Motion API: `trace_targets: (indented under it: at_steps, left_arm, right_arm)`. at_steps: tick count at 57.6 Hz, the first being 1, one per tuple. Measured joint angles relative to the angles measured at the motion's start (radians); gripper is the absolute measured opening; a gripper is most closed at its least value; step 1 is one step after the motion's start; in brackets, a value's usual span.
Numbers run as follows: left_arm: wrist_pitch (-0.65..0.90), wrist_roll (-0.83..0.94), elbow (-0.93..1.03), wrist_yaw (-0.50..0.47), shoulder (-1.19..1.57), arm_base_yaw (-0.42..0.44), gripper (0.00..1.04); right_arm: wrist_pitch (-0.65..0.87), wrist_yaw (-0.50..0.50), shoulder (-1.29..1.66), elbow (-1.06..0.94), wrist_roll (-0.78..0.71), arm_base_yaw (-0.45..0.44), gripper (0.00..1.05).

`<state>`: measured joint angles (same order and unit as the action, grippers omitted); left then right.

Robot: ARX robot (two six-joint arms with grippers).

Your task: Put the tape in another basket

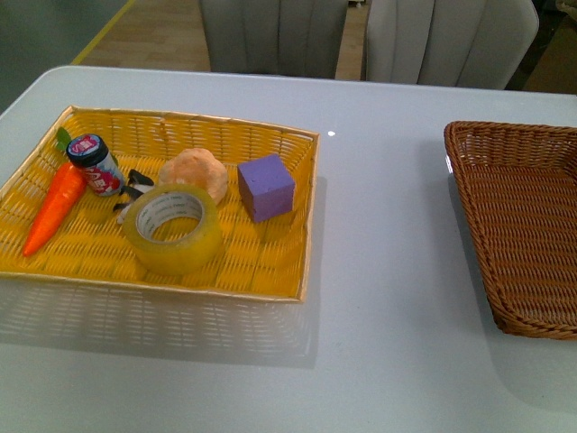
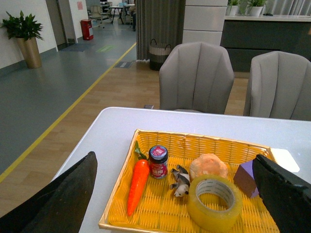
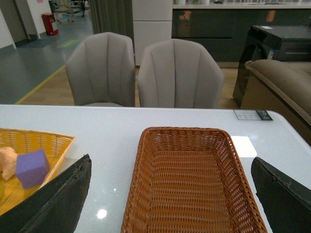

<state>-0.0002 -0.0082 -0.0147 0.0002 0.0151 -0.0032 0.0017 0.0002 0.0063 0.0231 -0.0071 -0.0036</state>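
1. Not started: translucent yellowish packing-tape roll (image 1: 180, 251) sits ahead of my wide-open left claw (image 2: 174, 162), in the bright yellow woven basket (image 1: 309, 216).
2. My open right claw (image 3: 170, 160) faces the dark brown wicker basket (image 3: 146, 145); grasp and transfer remain.

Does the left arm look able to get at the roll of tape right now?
Probably yes. The tape lies uncovered in the yellow basket, and the open left gripper faces it with nothing between, though a bun sits close by.

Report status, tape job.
Left gripper, right gripper open, empty. Translucent yellowish tape roll flat in yellow woven basket, untouched. Dark brown wicker basket empty. Tan bun close behind tape.
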Motion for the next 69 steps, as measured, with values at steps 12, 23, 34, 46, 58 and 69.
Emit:
trace_targets:
  at_steps: [12, 23, 34, 46, 58, 69]
  left_arm:
    - [0.0, 0.0, 0.0, 0.0, 0.0, 0.0, 0.96]
    - [0.0, 0.0, 0.0, 0.0, 0.0, 0.0, 0.96]
    - [0.0, 0.0, 0.0, 0.0, 0.0, 0.0, 0.96]
    - [0.0, 0.0, 0.0, 0.0, 0.0, 0.0, 0.96]
    - [0.0, 0.0, 0.0, 0.0, 0.0, 0.0, 0.96]
    - [0.0, 0.0, 0.0, 0.0, 0.0, 0.0, 0.96]
  right_arm:
    - [0.0, 0.0, 0.0, 0.0, 0.0, 0.0, 0.96]
    - [-0.412, -0.265, 0.455, 0.233, 0.059, -0.167, 0.96]
    - [-0.071, -0.279, 0.978, 0.415, -0.016, -0.341, 0.96]
    - [0.184, -0.229, 1.499, 0.663, -0.134, -0.41, 0.96]
    - [0.187, -0.195, 1.895, 0.929, -0.227, -0.423, 0.96]
    - [0.136, -0.149, 2.115, 1.115, -0.284, -0.419, 0.96]
